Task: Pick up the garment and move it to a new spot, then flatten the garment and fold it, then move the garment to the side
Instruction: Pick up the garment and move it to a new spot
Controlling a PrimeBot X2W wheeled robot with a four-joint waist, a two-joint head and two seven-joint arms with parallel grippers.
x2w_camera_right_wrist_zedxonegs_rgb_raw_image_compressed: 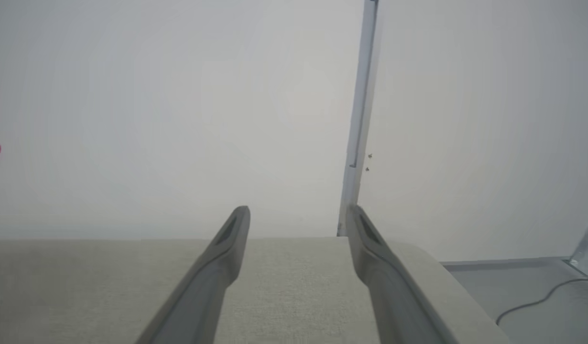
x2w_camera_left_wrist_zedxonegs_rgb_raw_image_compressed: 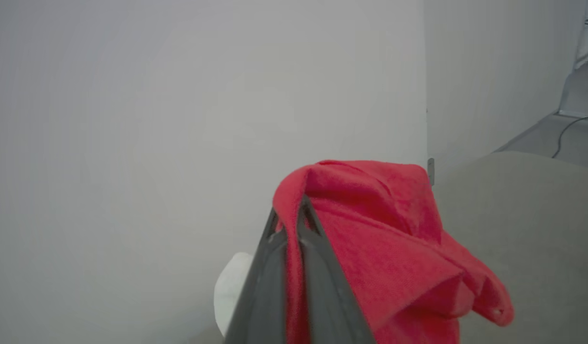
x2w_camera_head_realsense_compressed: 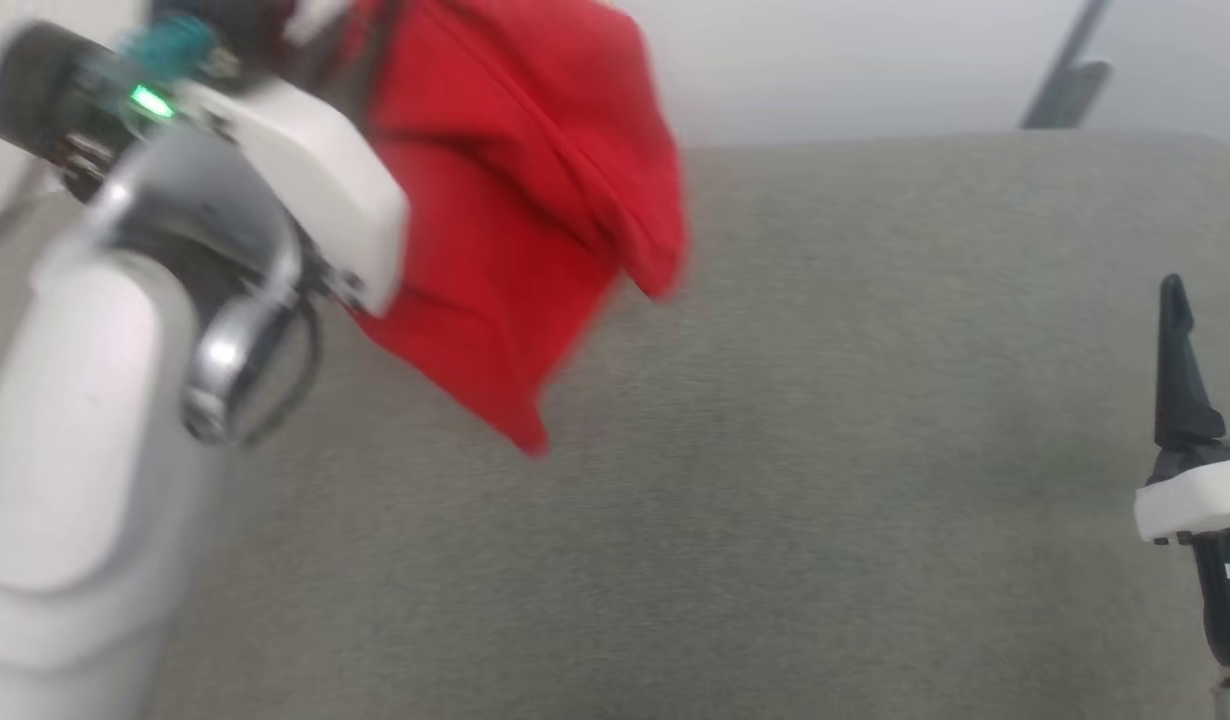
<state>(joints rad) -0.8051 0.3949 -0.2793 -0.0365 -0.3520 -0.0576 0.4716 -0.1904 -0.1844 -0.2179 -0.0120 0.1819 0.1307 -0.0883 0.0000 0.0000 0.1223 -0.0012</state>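
Garment in left hand, above upholstered surface; right hand well apart, right.

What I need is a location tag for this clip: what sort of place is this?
Probably a bare indoor test room: a broad grey fabric-covered surface, plain pale walls, and a loose cable on the floor.
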